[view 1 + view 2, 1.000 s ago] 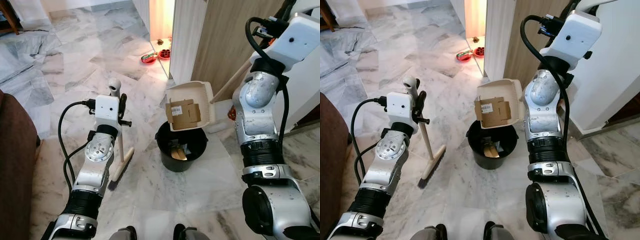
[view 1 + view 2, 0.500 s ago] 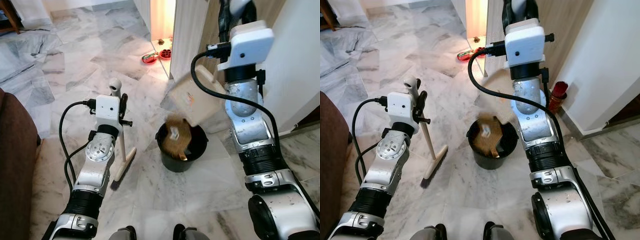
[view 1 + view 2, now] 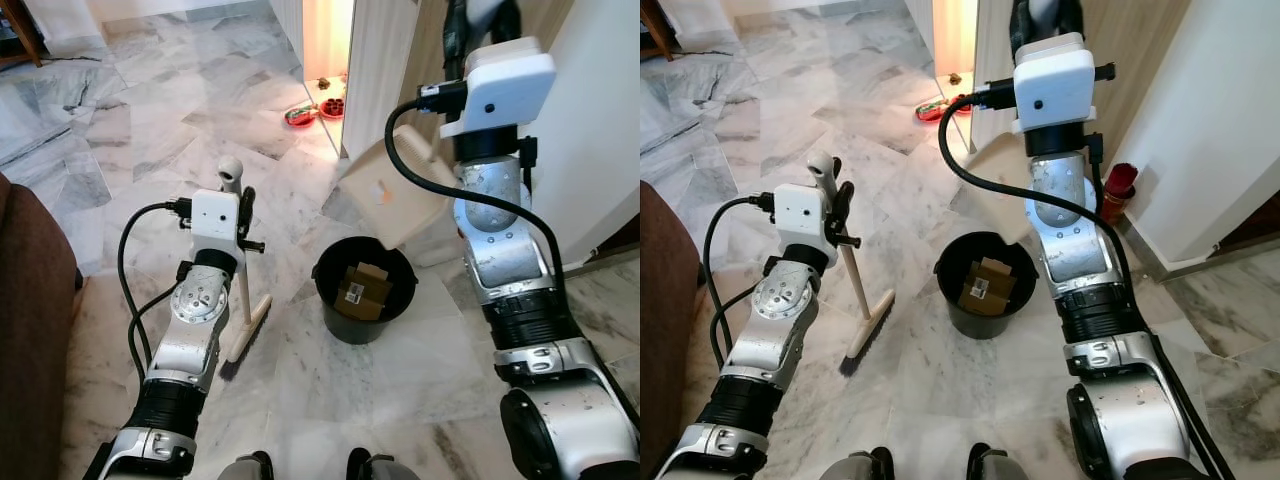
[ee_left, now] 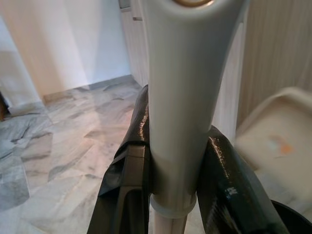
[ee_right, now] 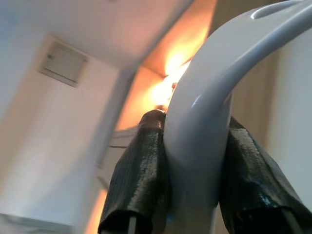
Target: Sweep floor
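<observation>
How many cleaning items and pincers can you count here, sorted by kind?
Broom: 1
Dustpan: 1
Bin: 1
Cardboard: 1
Pincers, left and right: 2
Total: 6

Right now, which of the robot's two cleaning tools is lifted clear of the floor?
The dustpan, held by the right gripper and tilted above the black bin. The broom, in the left gripper, rests its head on the floor.

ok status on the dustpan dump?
Right gripper clamped on dustpan handle, pan tipped over black bin. Cardboard inside bin. Left gripper clamped on broom, bristles on floor. Nothing in the way.
</observation>
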{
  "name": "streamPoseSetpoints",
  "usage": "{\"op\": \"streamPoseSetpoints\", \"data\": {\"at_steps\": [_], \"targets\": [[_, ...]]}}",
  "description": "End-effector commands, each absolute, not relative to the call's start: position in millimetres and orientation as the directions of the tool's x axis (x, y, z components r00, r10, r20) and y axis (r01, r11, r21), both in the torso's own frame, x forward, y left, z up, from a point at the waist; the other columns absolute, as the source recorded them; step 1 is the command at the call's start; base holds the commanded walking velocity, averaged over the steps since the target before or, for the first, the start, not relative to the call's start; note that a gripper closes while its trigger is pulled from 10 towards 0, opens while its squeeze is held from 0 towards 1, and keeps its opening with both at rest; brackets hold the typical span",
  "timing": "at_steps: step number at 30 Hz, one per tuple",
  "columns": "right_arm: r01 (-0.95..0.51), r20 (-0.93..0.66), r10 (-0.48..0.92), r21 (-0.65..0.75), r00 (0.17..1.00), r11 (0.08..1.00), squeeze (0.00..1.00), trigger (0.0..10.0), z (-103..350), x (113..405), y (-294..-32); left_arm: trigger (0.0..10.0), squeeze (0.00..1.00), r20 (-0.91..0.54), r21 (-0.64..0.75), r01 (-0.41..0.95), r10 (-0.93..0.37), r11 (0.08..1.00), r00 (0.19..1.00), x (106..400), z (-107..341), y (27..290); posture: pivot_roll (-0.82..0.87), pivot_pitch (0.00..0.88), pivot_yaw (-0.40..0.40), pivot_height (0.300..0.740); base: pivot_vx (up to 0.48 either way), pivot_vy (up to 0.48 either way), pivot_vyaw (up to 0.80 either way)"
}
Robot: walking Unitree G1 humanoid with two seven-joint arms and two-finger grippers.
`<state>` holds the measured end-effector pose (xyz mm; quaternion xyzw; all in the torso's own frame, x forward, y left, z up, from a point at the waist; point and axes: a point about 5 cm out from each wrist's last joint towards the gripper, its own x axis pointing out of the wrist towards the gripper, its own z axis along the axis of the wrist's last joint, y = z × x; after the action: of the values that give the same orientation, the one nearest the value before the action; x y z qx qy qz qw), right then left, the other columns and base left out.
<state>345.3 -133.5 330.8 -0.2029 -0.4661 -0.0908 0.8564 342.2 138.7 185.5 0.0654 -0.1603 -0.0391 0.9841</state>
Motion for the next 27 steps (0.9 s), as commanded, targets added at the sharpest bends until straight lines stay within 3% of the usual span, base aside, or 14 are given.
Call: {"op": "streamPoseSetpoints", "data": {"at_steps": [1, 7, 10, 17, 27], "targets": [[0.47, 0.873, -0.016, -0.247, 0.488, 0.847, 0.0, 10.0, 344, 337, -149, 10.0, 0.0, 0.356, 0.152, 0.053, -0.105, 0.987, 0.929, 341, 196, 139, 0.05, 0.182, -0.002, 0.74, 0.0, 0.0, 0.0], [0.612, 0.853, -0.054, -0.328, 0.52, 0.719, 0.0, 10.0, 329, 333, -159, 10.0, 0.0, 0.353, 0.151, 0.053, -0.104, 0.987, 0.93, 342, 196, 139, 0.05, 0.18, -0.002, 0.74, 0.0, 0.0, 0.0], [0.626, 0.842, -0.071, -0.338, 0.534, 0.702, 0.0, 10.0, 324, 331, -161, 10.0, 0.0, 0.352, 0.152, 0.052, -0.103, 0.987, 0.93, 342, 196, 140, 0.05, 0.18, -0.002, 0.74, 0.0, 0.0, 0.0], [0.655, 0.735, -0.176, -0.436, 0.655, 0.618, 0.0, 10.0, 280, 325, -175, 10.0, 0.0, 0.341, 0.155, 0.044, -0.095, 0.987, 0.935, 340, 191, 145, 0.04, 0.178, -0.008, 0.74, 0.0, 0.0, 0.0], [0.597, 0.599, -0.235, -0.525, 0.765, 0.607, 0.0, 10.0, 233, 313, -186, 10.0, 0.0, 0.296, 0.13, -0.012, -0.028, 0.992, 0.955, 332, 179, 169, 0.04, 0.168, -0.011, 0.74, 0.0, 0.0, 0.0]]}}
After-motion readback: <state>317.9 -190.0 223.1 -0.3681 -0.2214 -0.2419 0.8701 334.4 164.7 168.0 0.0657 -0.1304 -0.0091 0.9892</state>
